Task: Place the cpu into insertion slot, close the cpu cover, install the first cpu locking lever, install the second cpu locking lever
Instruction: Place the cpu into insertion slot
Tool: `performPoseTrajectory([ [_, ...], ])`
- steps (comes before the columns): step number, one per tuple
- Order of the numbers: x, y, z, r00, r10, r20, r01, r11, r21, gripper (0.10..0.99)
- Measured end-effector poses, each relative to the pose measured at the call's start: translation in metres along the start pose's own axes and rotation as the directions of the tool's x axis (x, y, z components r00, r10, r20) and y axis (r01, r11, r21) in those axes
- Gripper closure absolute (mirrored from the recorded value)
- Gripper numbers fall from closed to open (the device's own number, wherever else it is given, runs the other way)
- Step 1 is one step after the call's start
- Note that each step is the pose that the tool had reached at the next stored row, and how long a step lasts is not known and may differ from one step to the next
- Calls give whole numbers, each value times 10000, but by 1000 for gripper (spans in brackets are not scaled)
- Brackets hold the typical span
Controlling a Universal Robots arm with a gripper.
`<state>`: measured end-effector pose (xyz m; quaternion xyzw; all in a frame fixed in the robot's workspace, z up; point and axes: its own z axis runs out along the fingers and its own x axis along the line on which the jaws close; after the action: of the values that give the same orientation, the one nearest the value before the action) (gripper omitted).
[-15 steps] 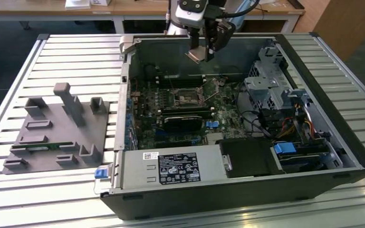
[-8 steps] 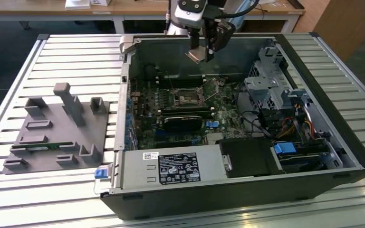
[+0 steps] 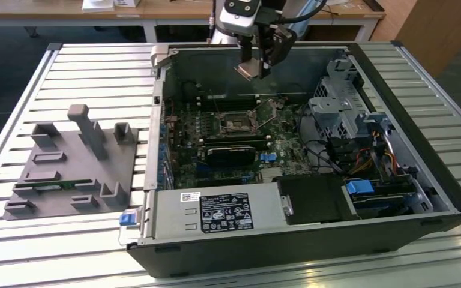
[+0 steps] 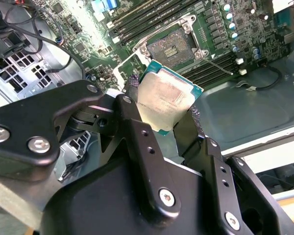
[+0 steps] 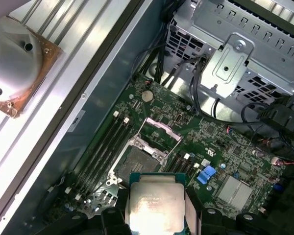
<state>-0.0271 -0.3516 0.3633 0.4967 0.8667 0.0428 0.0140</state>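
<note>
Silvery-grey cpu (image 4: 169,100): clamped between the black fingers (image 4: 132,112), held in the air.
Gripper (image 3: 256,67): clenched on the cpu, over the open computer case (image 3: 295,251).
Insertion slot (image 5: 137,161): bare, below the cpu.
Cpu cover (image 5: 159,131): swung up beside the slot.

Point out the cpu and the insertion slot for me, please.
cpu (image 4: 167,100), second wrist view, centre of its silvery top.
insertion slot (image 4: 172,48), second wrist view, middle of its pin field.

Cpu (image 4: 165,100) between fingers (image 4: 137,132), above insertion slot (image 4: 174,47) on motherboard (image 4: 95,54).
</note>
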Motion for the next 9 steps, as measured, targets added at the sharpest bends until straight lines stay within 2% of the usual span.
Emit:
performPoseTrajectory([
  [9,0,-2,17,9999,144,12,-144,9999,-3,549],
])
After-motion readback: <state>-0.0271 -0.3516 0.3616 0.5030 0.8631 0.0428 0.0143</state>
